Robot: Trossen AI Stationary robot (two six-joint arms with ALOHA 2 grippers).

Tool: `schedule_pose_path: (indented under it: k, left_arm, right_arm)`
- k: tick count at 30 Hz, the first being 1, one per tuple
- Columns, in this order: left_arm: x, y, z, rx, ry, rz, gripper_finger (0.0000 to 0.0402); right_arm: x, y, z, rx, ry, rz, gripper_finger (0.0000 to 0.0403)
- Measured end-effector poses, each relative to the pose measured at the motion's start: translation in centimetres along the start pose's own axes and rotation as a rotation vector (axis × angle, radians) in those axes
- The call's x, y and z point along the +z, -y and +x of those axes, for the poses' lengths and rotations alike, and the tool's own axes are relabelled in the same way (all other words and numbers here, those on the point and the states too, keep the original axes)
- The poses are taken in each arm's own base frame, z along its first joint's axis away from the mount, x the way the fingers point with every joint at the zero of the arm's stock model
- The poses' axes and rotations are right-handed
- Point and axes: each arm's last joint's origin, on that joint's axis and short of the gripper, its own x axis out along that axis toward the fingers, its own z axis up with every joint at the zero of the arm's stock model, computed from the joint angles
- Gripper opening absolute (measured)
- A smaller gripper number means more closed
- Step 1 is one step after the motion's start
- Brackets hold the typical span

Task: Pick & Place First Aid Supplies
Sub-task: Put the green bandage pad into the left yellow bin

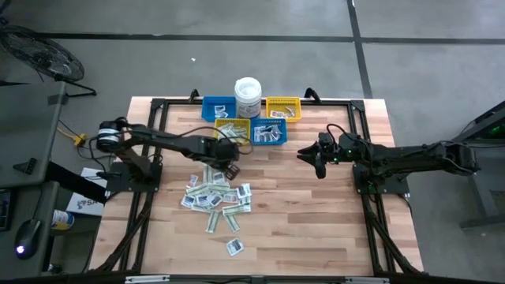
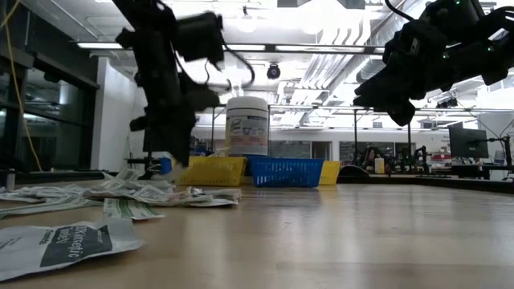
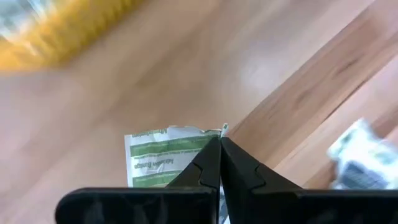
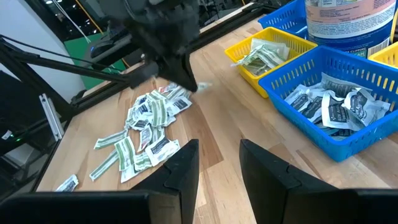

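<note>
A pile of first aid supplies (image 1: 213, 197), white squares and green-and-white strips, lies on the wooden table (image 1: 316, 213). My left gripper (image 1: 230, 167) hangs over the pile's far edge, shut on one green-and-white strip packet (image 3: 163, 155). In the right wrist view it shows as the left gripper (image 4: 186, 78) above the pile (image 4: 149, 121). My right gripper (image 1: 309, 160) waits open above the table's right half, with nothing between its fingers (image 4: 186, 165). My left gripper pinches the strip packet between its two fingertips (image 3: 208, 165), at one torn-looking end of the strip (image 3: 211, 135). The fingers come steeply from above, pointing down. The packet sticks out sideways from the tips and looks lifted clear of the table.
At the far edge stand a white lidded tub (image 1: 248, 95), a blue bin (image 1: 218, 106) and a yellow bin (image 1: 284, 106). In front of them a yellow bin (image 1: 233, 128) holds strips and a blue bin (image 1: 269, 135) holds squares. One stray packet (image 1: 234, 247) lies near the front edge.
</note>
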Motion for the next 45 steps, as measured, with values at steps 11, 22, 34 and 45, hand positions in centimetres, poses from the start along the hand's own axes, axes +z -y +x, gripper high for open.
schedule_pose_path:
  k: [11, 22, 34, 45]
  left_arm:
    - [3.1, -1.9, -3.3, -0.027, 0.250, -0.060, 0.0001]
    - [7.0, -5.4, -3.0, -0.112, 0.324, -0.148, 0.0001]
    - [7.3, -5.9, -2.9, -0.256, 0.242, -0.098, 0.0001]
    - [7.7, -6.0, -0.6, -0.157, 0.245, -0.083, 0.0001]
  right_arm:
    - [0.0, 0.0, 0.0, 0.000, 0.000, 0.000, 0.0110]
    - [0.0, 0.0, 0.0, 0.000, 0.000, 0.000, 0.0110]
    - [0.0, 0.0, 0.0, 0.000, 0.000, 0.000, 0.0110]
    - [0.0, 0.0, 0.0, -0.001, 0.000, 0.000, 0.0110]
